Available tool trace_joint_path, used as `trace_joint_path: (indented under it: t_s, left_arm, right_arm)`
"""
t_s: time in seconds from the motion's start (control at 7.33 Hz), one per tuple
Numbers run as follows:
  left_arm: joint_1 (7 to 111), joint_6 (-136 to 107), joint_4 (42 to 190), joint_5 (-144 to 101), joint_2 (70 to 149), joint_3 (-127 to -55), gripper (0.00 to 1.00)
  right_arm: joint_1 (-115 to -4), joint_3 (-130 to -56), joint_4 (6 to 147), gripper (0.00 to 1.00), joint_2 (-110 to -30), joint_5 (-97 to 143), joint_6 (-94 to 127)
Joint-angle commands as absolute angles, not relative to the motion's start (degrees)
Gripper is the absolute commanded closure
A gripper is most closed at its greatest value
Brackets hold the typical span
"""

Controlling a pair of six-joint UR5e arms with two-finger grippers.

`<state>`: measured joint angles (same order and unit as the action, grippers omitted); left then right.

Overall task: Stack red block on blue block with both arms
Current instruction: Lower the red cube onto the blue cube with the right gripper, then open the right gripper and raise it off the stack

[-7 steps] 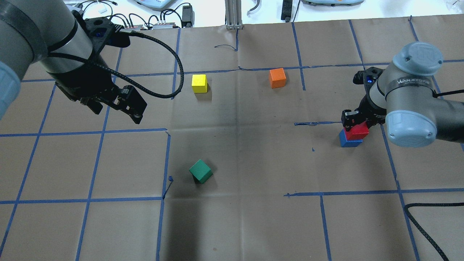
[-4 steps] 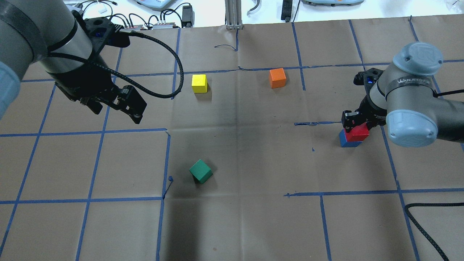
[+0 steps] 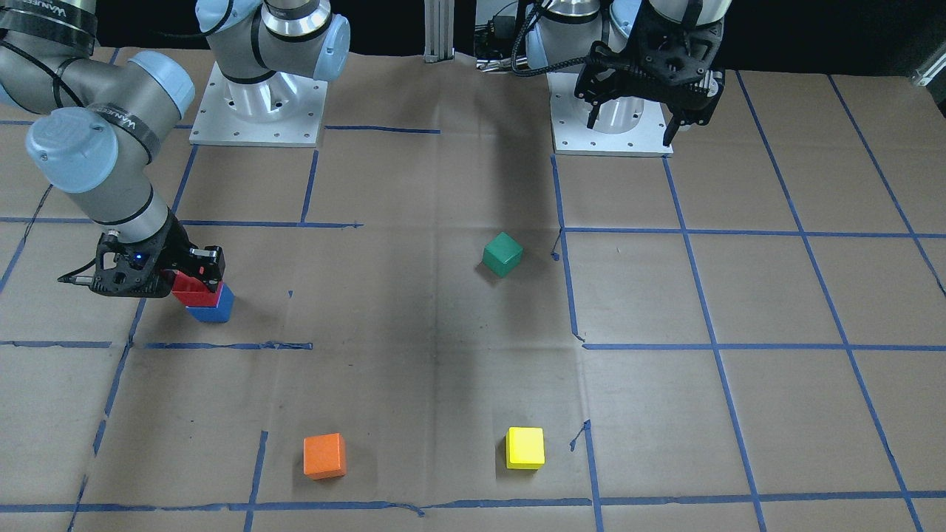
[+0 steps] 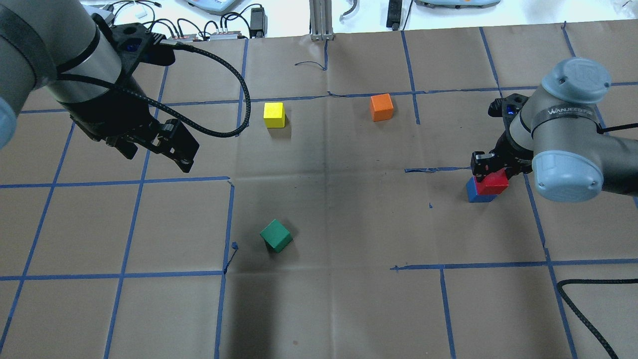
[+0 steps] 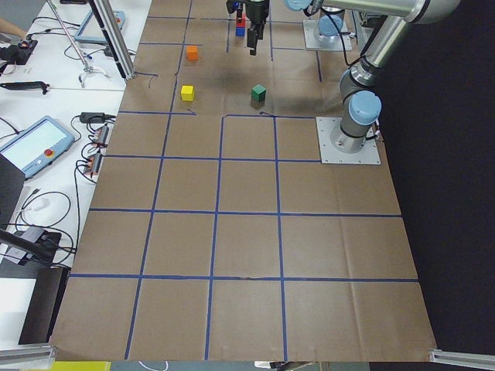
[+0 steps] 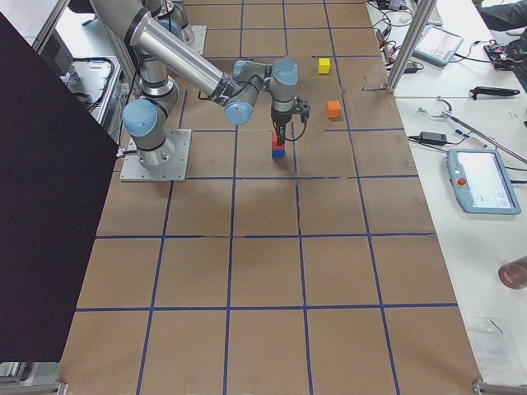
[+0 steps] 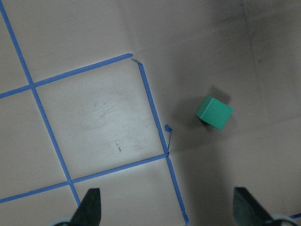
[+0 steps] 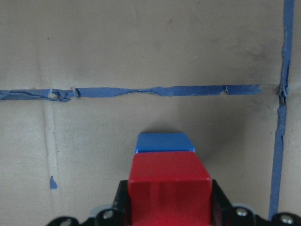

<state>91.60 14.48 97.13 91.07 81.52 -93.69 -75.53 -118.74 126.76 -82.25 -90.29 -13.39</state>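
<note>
Stage: the placing end of the stack, by my reading, with the red block (image 4: 492, 182) carried over and sitting above the blue block (image 4: 472, 191).
Done: the pick-up and the carry across look finished, and in the right side view the two cubes read as one short column, red over blue.
Left to do: let go, lift clear, and see the red cube stand by itself. I cannot tell whether its underside bears fully on the blue top or hangs a hair above it.
Right pincer (image 8: 169, 207): closed on the red block, one finger against each side face, the wrist pointing straight down.
Red block vs. pincer: it sits right between my fingers and fills the gap. In the right wrist view it hides most of the blue cube, with only a far strip of blue showing past its edge.
Alignment: roughly square to the blue block, perhaps a little off toward my side — a judgement only, given the viewing angles.
Blue block: flat on the brown paper, just inside a taped grid cell on my right side, directly under the pincer.
Left pincer (image 7: 169, 209): fingers spread wide with nothing between them, held high, well apart from the stack.
Green cube (image 7: 214, 112): below the left pincer and off to one side, untouched.
</note>
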Motion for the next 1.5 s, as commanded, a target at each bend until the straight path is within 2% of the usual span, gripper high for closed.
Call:
trace_joint_path:
  t_s: [0.0, 0.14, 0.27, 0.82, 1.36]
  left_arm:
    - [91.67, 14.07, 97.47, 91.05, 81.21, -94.21, 0.00]
    - [91.67, 13.98, 97.38, 90.97, 80.78, -95.35, 0.00]
    - [91.67, 13.97, 97.21, 90.88, 80.16, -96.14, 0.00]
    - [91.67, 14.24, 96.77, 90.97, 79.89, -96.86, 0.00]
    - [91.67, 14.24, 96.86, 90.97, 79.89, -96.94, 0.00]
  right_arm:
    - [-75.50, -118.74, 126.91, 0.41, -82.18, -90.44, -13.36]
    - [-75.59, -118.74, 127.09, 0.03, -82.18, -90.44, -13.36]
    - [-75.59, -118.65, 126.92, 0.00, -82.26, -90.87, -13.36]
    - [-75.67, -117.25, 124.47, 0.00, -85.41, -92.89, -13.36]
    - [-78.38, -104.71, 105.59, 0.00, -91.40, -92.02, -10.56]
